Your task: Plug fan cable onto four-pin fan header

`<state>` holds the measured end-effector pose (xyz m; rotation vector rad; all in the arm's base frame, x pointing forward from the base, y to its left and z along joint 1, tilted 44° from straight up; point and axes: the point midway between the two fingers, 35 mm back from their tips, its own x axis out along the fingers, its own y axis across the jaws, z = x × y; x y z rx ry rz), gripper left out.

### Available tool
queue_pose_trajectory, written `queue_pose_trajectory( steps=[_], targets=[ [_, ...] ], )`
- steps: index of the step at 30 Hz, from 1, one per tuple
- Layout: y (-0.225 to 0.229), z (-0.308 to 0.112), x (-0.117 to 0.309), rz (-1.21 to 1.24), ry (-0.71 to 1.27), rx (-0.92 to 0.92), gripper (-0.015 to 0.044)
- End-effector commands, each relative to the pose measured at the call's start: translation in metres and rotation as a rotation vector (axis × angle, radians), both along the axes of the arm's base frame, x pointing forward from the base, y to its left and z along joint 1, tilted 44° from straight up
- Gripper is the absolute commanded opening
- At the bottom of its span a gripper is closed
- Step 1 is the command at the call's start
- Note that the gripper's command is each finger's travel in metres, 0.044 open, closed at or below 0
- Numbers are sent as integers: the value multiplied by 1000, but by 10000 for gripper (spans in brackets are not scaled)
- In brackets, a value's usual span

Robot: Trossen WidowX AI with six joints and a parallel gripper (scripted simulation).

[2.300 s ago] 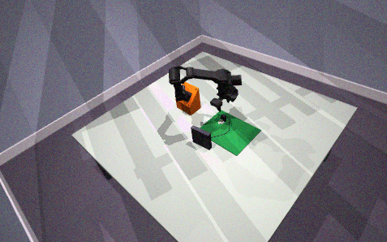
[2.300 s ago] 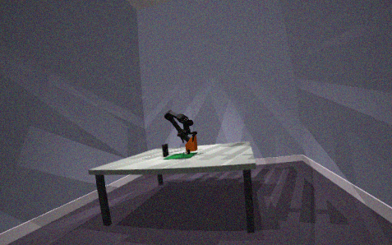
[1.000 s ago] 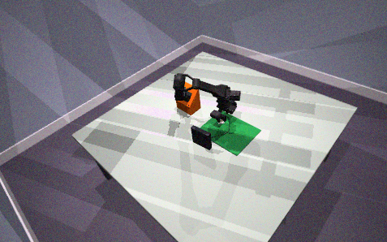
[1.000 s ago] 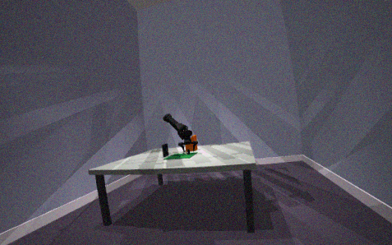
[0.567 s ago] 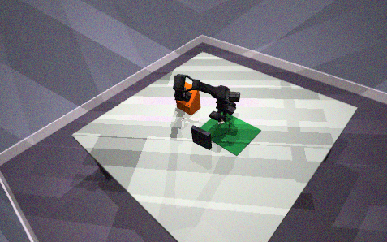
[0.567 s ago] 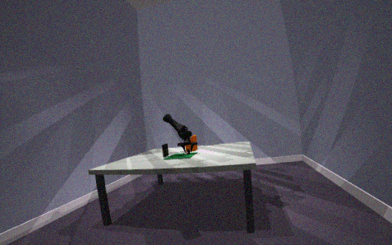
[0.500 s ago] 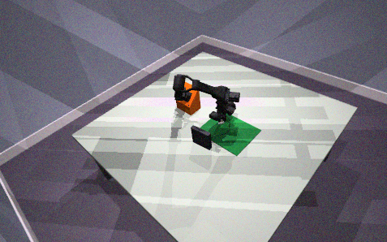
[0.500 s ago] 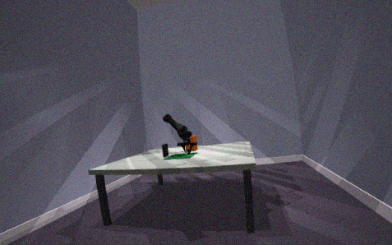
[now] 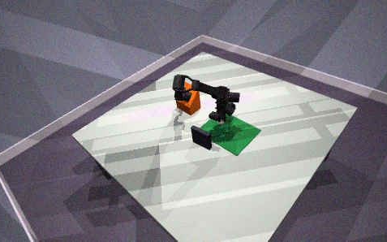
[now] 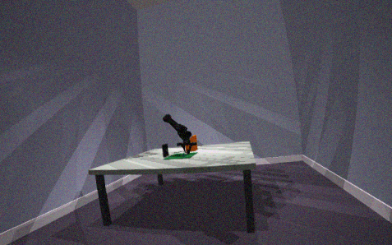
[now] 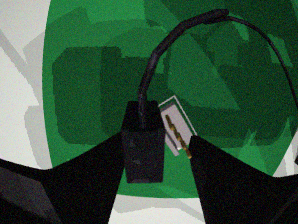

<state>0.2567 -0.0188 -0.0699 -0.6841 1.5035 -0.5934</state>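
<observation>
One claw point(image 9: 222, 121) point(image 10: 188, 152) point(image 11: 158, 140) open around one black plug point(image 11: 143, 155), one arching cable point(image 11: 172, 39), one pin header point(image 11: 180, 120) beside, one green board point(image 9: 242, 139) point(image 10: 180, 156) point(image 11: 80, 32) below

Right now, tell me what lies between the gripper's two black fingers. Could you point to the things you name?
The black boxy cable plug point(image 11: 143, 155); the wrist view shows it, pale header point(image 11: 181, 123) alongside.

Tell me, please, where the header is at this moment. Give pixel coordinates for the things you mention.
In the wrist view, the header point(image 11: 181, 125) is right of centre on the green board point(image 9: 240, 143) point(image 10: 172, 157) point(image 11: 80, 95), just right of the black plug point(image 11: 144, 156).
</observation>
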Motion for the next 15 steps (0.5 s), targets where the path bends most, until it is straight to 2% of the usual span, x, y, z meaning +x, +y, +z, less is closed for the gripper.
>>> queue_pose_trajectory(
  steps=[1,15],
  targets=[
    [13,-9,0,-3,-1,60,5],
    [13,-9,0,-3,-1,60,0]
  ],
)
